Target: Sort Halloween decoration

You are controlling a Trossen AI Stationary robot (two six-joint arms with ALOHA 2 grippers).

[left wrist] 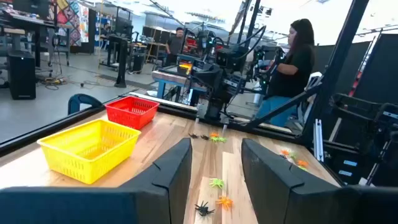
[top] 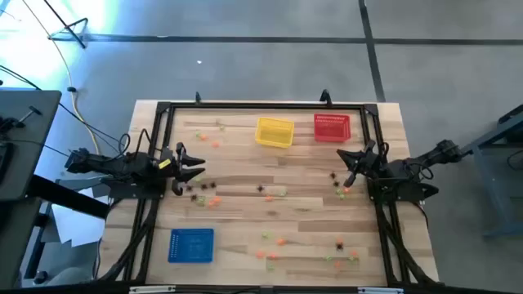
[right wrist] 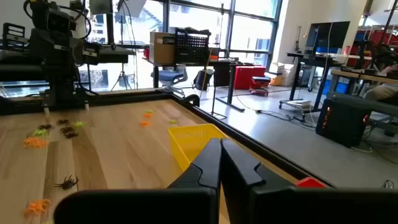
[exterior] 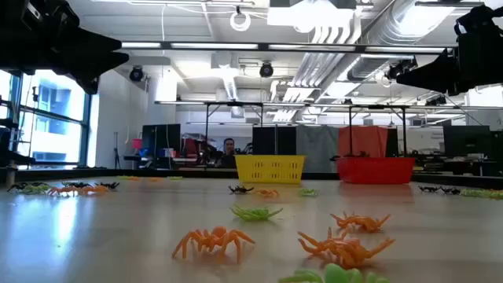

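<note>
The Halloween decoration is many tiny spider trinkets, orange (exterior: 212, 240), light green (exterior: 255, 212) and black (left wrist: 202, 209), scattered flat over the wooden table (top: 245, 163). My left gripper (top: 194, 171) hangs open above the table's left side, level and pointing toward the right; small trinkets (top: 203, 189) lie just below it. Nothing is between its fingers (left wrist: 214, 168). My right gripper (top: 349, 165) is shut and empty at the right side, raised above a few trinkets (top: 341, 186); its fingers (right wrist: 221, 158) point toward the left.
A yellow mesh basket (top: 274, 132) and a red one (top: 332, 127) stand at the far edge, and a blue one (top: 191, 245) stands near the front left. A black frame (top: 261, 104) runs round the table. People sit at benches beyond the table.
</note>
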